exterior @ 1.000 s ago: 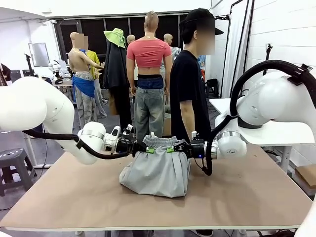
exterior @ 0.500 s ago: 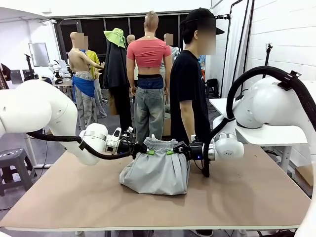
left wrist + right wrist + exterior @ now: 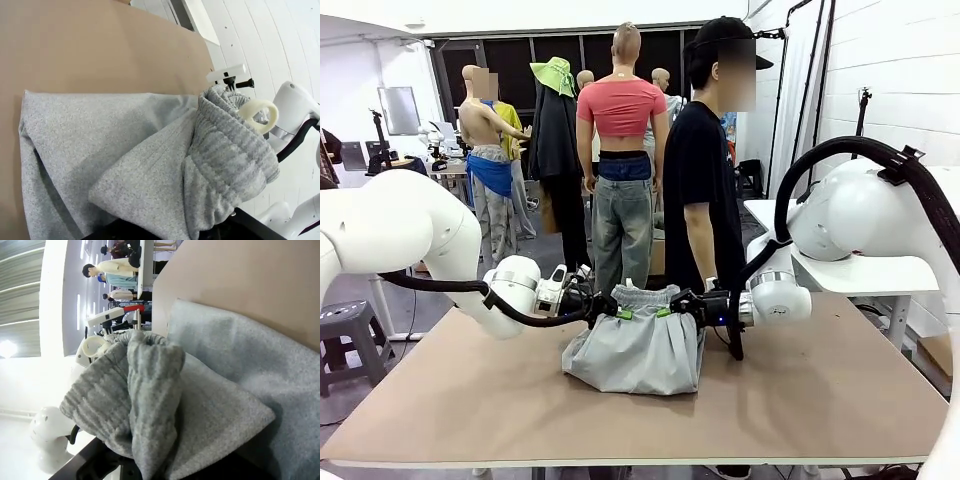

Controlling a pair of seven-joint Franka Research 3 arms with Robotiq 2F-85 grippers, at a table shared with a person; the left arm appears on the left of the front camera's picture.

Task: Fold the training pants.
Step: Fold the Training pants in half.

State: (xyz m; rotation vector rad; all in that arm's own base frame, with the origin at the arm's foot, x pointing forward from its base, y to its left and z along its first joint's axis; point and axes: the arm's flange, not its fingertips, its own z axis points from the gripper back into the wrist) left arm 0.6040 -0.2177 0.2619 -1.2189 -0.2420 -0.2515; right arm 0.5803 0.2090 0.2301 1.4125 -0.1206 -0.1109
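Front view: the training pants [image 3: 638,348], light grey, lie in a folded heap at the middle of the brown table [image 3: 820,400], with the gathered waistband lifted off the surface at the far side. The left gripper [image 3: 620,312] pinches the waistband's left end and the right gripper [image 3: 664,311] pinches its right end, both clamped tight on the cloth, green pads showing at the fabric. A person [image 3: 700,190] in a black shirt stands at the far edge of the table, behind the right gripper.

Left wrist view: the ribbed waistband of the pants [image 3: 150,170] bunches directly over this gripper's fingers, hiding them; the rest of the garment lies spread flat on the table [image 3: 90,45]. A pale drawstring loop [image 3: 260,114] stands up from the waistband.

Right wrist view: the waistband of the pants [image 3: 150,405] drapes over this gripper's fingers; the lower cloth rests on the table [image 3: 240,275]
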